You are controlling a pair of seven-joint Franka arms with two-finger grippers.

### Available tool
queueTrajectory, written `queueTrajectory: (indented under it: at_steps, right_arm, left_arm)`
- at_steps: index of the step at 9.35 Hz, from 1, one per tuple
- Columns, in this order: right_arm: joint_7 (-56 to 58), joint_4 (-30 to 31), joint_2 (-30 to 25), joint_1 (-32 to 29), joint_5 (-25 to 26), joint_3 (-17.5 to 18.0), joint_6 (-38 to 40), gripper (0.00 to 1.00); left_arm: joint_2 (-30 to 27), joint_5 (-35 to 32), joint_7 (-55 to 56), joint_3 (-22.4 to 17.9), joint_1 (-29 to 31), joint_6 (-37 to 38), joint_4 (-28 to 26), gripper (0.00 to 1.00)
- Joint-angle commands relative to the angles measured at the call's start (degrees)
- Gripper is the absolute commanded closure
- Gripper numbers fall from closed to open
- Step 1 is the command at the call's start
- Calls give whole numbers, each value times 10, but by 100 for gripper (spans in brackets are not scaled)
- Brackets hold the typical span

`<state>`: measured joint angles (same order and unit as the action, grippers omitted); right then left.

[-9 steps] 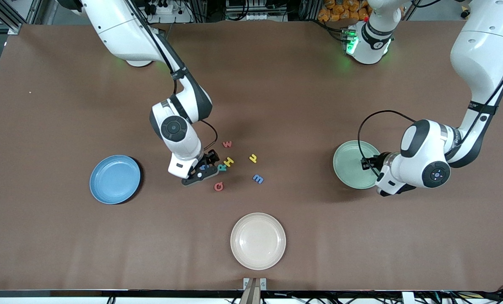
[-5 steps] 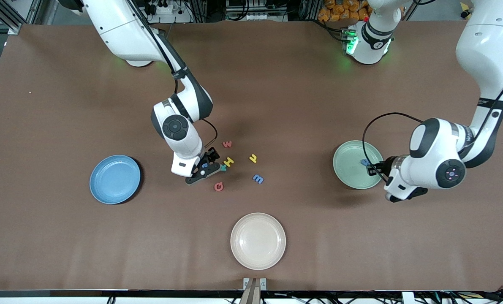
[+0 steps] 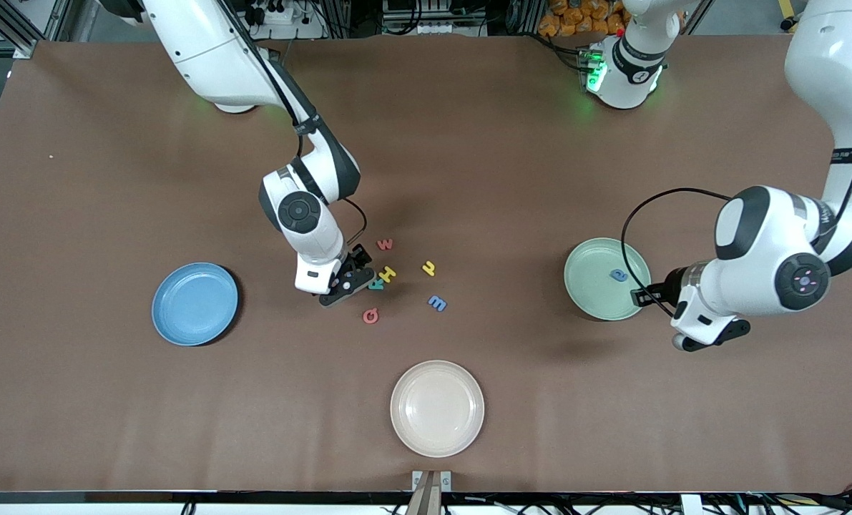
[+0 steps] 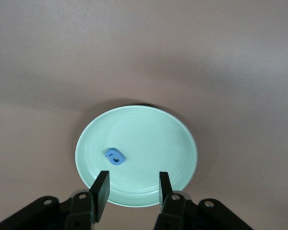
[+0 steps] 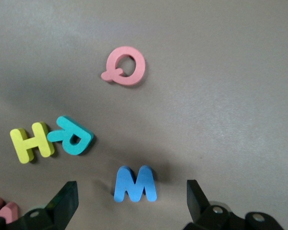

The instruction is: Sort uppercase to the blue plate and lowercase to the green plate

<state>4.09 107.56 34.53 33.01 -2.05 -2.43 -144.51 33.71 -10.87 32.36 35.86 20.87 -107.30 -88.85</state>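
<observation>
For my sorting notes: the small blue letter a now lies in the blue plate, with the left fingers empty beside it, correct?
Not quite: the blue letter a lies in the green plate, not the blue plate, as the left wrist view shows. The left gripper is indeed empty.

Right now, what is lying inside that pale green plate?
One small blue foam lowercase letter a lies alone in the round mint-green plate, away from its middle. The left wrist view shows the whole plate uncovered, so nothing there is hidden.
</observation>
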Motion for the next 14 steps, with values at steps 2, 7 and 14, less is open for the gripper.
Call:
queueTrajectory:
  at_steps: [2,7,14]
  right_arm:
    - [28,9,0,0,-1,2,-8,0]
    - [29,-9,26,-3,-2,2,-8,0]
    - [28,-11,29,-2,-2,2,-10,100]
  left_arm:
    - [-22,23,31,0,-11,9,22,51]
    - [-30,58,72,14,-24,11,43,51]
    - [57,74,150,22,-145,-68,38,50]
